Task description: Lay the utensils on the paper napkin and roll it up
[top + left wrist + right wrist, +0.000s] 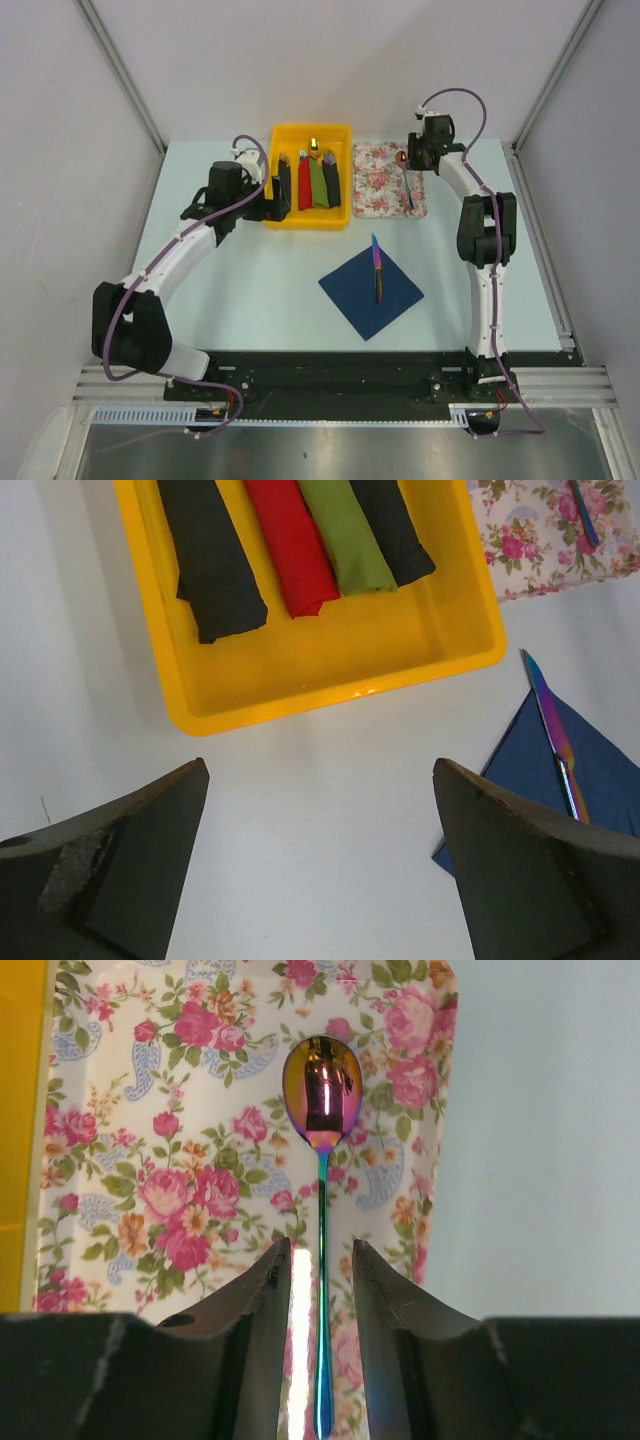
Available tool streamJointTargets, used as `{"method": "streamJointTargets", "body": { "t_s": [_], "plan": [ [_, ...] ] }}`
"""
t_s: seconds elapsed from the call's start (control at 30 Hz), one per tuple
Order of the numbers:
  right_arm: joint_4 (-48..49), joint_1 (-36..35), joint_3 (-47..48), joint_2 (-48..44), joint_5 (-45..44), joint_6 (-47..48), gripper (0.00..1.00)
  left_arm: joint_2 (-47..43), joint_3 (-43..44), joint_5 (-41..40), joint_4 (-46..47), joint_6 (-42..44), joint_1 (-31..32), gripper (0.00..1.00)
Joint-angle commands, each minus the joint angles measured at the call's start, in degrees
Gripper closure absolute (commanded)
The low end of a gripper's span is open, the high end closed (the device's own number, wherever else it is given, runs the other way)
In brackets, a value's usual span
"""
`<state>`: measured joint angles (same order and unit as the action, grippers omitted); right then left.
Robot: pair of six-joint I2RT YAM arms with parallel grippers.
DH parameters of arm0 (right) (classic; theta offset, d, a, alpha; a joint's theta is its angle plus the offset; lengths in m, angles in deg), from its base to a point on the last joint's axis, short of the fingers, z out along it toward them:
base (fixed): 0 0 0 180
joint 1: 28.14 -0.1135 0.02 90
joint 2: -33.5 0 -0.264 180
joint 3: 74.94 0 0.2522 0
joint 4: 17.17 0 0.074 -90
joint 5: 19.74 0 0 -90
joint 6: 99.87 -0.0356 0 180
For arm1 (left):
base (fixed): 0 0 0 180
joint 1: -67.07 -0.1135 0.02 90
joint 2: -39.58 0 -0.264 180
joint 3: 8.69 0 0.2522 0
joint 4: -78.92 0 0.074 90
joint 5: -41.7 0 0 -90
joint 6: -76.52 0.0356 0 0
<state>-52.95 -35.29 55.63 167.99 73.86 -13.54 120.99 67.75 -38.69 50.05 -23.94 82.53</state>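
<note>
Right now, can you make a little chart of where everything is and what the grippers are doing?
knife: lying on napkin
spoon: on flowery mat
tray: holds four rolled bundles
left gripper: open, empty, above table beside tray
right gripper: open, straddling spoon handle, not yet gripping

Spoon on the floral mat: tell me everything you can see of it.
The spoon is slim, mirror-bright metal with an iridescent gold-purple-blue sheen, with a small oval bowl and a thin straight handle. It lies on the floral mat, bowl toward the mat's far edge. The right gripper straddles the handle, a finger close on either side with gaps showing; no contact visible.
</note>
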Motion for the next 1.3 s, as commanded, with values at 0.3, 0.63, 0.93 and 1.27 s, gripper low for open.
{"method": "streamJointTargets", "body": {
  "t_s": [0.3, 0.63, 0.93, 1.27],
  "plan": [
    [1.02, -0.58, 9.56, 9.81, 0.89, 3.49, 0.68, 3.93, 4.30, 0.50, 0.26, -0.44, -2.37, 0.00],
    [-8.99, -1.28, 22.82, 17.19, -1.04, 4.80, 0.74, 5.96, 6.67, 1.03, -1.14, -1.23, -3.60, 0.00],
    [-14.36, -2.07, 21.18, 16.59, -2.72, 6.83, 0.76, 4.91, 6.58, 1.47, -1.76, -1.49, -4.56, 0.00],
    [-18.76, -1.19, 18.36, 15.80, 1.85, 6.12, 0.93, 3.85, 6.14, 1.73, -2.37, -1.76, -5.62, 0.00]
  ]
}}
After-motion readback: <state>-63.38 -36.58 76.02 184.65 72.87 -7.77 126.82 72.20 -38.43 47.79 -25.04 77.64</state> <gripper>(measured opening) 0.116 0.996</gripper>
